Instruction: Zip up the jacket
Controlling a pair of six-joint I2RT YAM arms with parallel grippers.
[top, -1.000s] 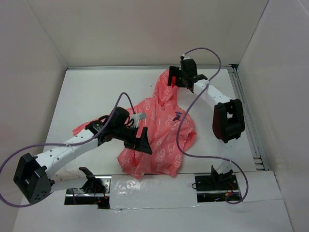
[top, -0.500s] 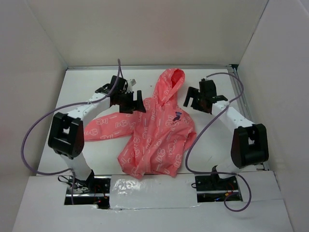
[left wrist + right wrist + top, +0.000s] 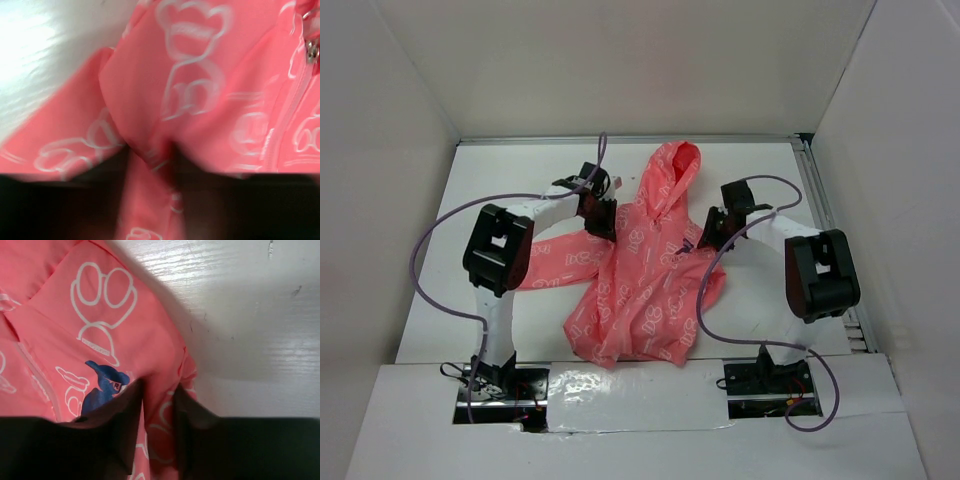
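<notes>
The coral-pink jacket lies on the white table with its hood toward the far wall and one sleeve spread left. My left gripper is down on its left shoulder, shut on a pinched fold of pink fabric. The pink zipper and its metal slider show at the right of the left wrist view. My right gripper is on the other shoulder, its dark fingers shut on a fold of fabric beside the blue emblem.
White walls enclose the table on three sides. A metal rail runs along the right edge. Purple cables loop from both arms. The arm bases sit at the near edge.
Both grippers stood open beside the jacket's shoulders half a second ago. Both have since moved inward onto the shoulders and closed on fabric; the left sleeve has bunched slightly.
</notes>
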